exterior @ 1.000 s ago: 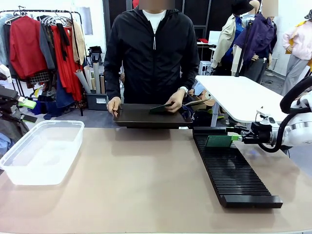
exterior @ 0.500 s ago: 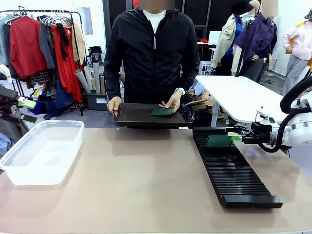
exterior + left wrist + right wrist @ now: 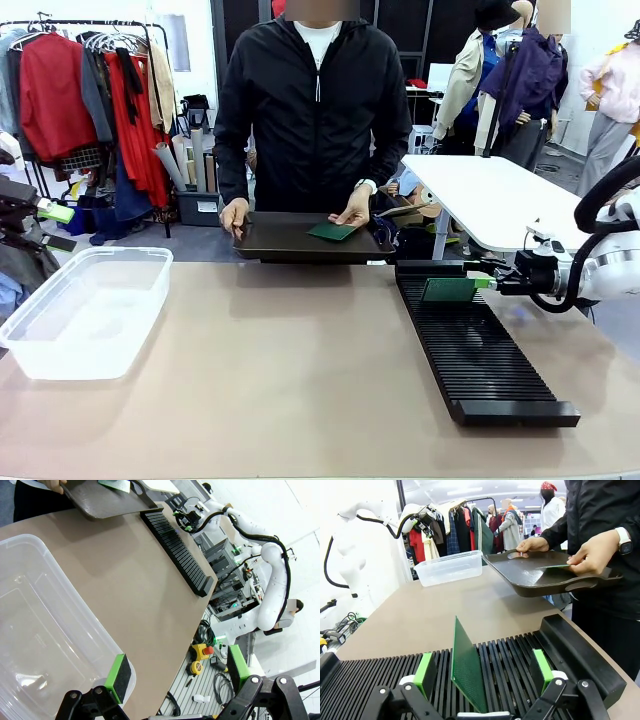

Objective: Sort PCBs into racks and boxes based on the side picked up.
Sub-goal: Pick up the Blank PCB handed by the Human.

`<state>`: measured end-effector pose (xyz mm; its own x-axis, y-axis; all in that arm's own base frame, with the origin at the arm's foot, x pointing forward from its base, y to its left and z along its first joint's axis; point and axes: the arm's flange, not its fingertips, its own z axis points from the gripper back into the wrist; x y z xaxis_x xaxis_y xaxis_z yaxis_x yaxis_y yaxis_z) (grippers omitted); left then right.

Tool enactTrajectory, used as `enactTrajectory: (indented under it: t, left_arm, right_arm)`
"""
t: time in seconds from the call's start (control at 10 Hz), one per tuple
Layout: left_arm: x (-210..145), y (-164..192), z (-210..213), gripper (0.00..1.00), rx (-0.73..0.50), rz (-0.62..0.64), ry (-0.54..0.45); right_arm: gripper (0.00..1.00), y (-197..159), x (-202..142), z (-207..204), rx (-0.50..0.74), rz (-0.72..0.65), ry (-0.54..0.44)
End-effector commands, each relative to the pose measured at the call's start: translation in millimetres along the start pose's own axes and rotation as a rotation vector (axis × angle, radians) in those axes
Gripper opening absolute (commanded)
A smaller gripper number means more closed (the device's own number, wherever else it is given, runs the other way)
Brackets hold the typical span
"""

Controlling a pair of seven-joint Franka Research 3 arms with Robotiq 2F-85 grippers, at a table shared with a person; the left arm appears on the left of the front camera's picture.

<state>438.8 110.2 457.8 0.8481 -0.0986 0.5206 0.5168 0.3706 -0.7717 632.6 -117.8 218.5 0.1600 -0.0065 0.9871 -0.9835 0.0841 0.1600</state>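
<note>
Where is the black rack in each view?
Front: rack right of centre, running toward the camera.
Left wrist: rack upper middle, diagonal.
Right wrist: rack across the bottom, a PCB standing in it.
Shared landmark: the person's tray, near the rack's far end.

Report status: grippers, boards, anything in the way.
Right gripper open, pads either side of a PCB standing in the rack. Left gripper open, empty, by the tub. Another PCB on the person's tray, hand on it. Nothing in the way.

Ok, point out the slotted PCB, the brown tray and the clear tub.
slotted PCB [image 3: 467, 670], right wrist view, middle of its dotted face.
brown tray [image 3: 280, 238], front view, bare floor.
clear tub [image 3: 70, 360], front view, near wall.
</note>
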Motion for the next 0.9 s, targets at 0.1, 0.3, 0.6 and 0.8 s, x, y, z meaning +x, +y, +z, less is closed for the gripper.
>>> enactTrajectory:
  t: [0.1,0.3,0.6,0.8]
  left_arm:
    - [0,-2,1,1.00,-0.006,0.009,-0.002]
    - [0,-2,1,1.00,-0.006,0.009,-0.002]
    - [0,-2,1,1.00,-0.006,0.009,-0.002]
    - [0,-2,1,1.00,-0.006,0.009,-0.002]
  right_arm:
    - [1.00,8,20,3,0.030,0.001,-0.007]
    - [1.00,24,54,5,0.093,-0.046,-0.030]
    - [1.00,69,105,-6,0.201,-0.187,-0.001]
    - [1.00,108,128,-17,0.231,-0.332,0.048]
